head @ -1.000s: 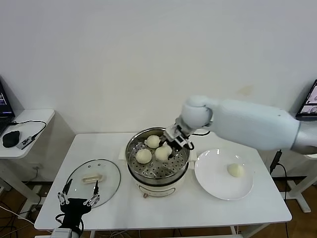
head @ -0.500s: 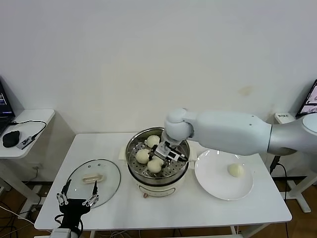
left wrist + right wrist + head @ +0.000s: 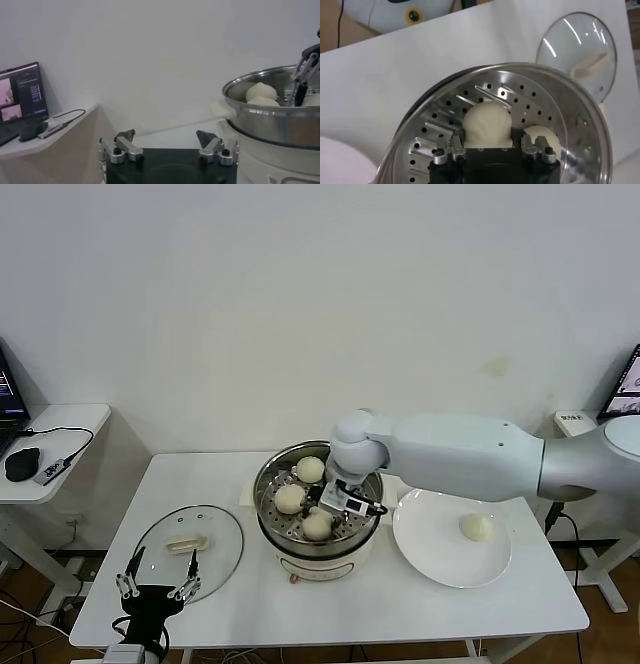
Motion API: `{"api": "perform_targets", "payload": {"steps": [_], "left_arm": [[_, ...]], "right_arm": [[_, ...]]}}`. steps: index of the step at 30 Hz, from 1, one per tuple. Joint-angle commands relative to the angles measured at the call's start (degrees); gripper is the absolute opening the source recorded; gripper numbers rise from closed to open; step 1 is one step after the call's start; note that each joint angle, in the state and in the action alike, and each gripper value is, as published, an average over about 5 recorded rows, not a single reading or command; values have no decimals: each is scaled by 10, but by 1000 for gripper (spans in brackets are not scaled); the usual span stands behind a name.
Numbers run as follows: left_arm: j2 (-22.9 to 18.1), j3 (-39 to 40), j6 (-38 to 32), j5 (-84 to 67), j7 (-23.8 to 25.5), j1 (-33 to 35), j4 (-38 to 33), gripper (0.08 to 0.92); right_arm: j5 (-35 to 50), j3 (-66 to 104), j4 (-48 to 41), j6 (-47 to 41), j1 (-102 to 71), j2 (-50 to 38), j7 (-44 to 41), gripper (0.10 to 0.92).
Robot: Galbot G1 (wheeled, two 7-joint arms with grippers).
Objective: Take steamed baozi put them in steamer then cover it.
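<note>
We see the right gripper (image 3: pixel 322 512) inside the steamer (image 3: pixel 268 502), fingers partly spread beside a bun (image 3: pixel 487 124) resting on the perforated floor, apparently let go. Left gripper (image 3: pixel 156 589) wide open, empty, near the lid (image 3: pixel 225 529).

I am operating in a lab or office test room, not a kitchen. Evidence: a plain white wall (image 3: pixel 300 304), a white table (image 3: pixel 330 604) on bare metal legs, a side desk (image 3: pixel 50 454) with a mouse (image 3: pixel 20 464) and cable, and laptop screens (image 3: pixel 22 97) at both edges.
</note>
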Motion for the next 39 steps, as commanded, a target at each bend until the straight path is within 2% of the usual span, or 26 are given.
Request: {"api": "perform_targets", "payload": {"steps": [1, 6, 10, 16, 24, 32, 39], "left_arm": [[0, 0, 0, 0, 0, 0, -1, 823], [1, 0, 0, 1, 0, -1, -2, 823], [4, -1, 1, 0, 1, -3, -3, 823], [15, -9, 3, -8, 2, -7, -4, 823], [22, -8, 3, -11, 2, -8, 1, 823], [25, 6, 3, -5, 2, -13, 8, 823], [26, 14, 4, 0, 2, -14, 10, 823]], "right_arm": [[-5, 0, 10, 9, 11, -8, -2, 705], [30, 17, 13, -2, 26, -30, 3, 811], [64, 39, 25, -45, 38, -67, -10, 822], [66, 82, 24, -144, 38, -148, -32, 823], [90, 138, 26, -250, -15, -293, -31, 823], [62, 195, 39, -252, -107, -390, -34, 823], [0, 260, 15, -242, -218, -414, -37, 823]]}}
